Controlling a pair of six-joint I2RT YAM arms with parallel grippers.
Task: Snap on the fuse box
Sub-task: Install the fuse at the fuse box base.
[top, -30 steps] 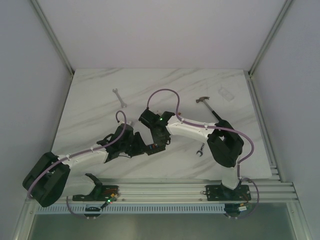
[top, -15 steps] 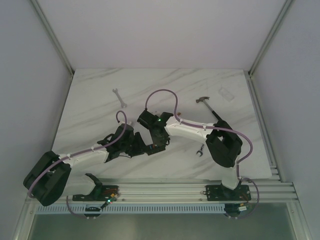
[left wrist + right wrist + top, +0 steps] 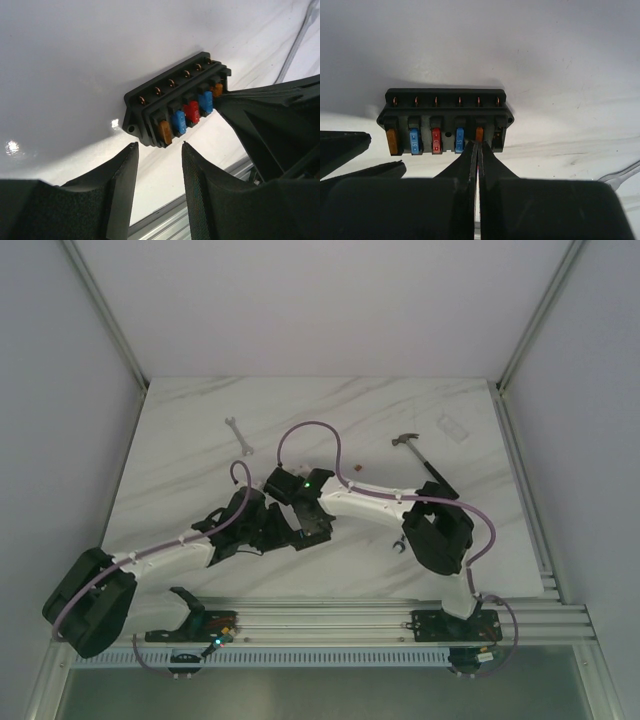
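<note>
The fuse box [image 3: 445,120] is a small black block lying on the white marble table, with orange, blue, red, blue and orange fuses in a row. My right gripper [image 3: 478,145] is shut, and its tips touch the near end of the fifth, orange fuse [image 3: 479,133]. The sixth slot looks empty. In the left wrist view the fuse box [image 3: 177,107] lies just beyond my left gripper [image 3: 157,147], which is open and empty. The right gripper's fingers [image 3: 270,115] reach in from the right. In the top view both grippers [image 3: 295,525] meet at the table's near centre and mostly hide the box.
A wrench [image 3: 238,435] lies at the back left and a hammer [image 3: 420,453] at the back right. A clear plastic piece [image 3: 452,428] lies beyond the hammer. A tiny orange piece [image 3: 358,468] lies by the right arm. A second wrench [image 3: 400,540] lies partly hidden under the right arm.
My right arm's wrist and elbow have swung left, toward the left gripper, uncovering the tiny orange piece. The left arm has hardly moved.
</note>
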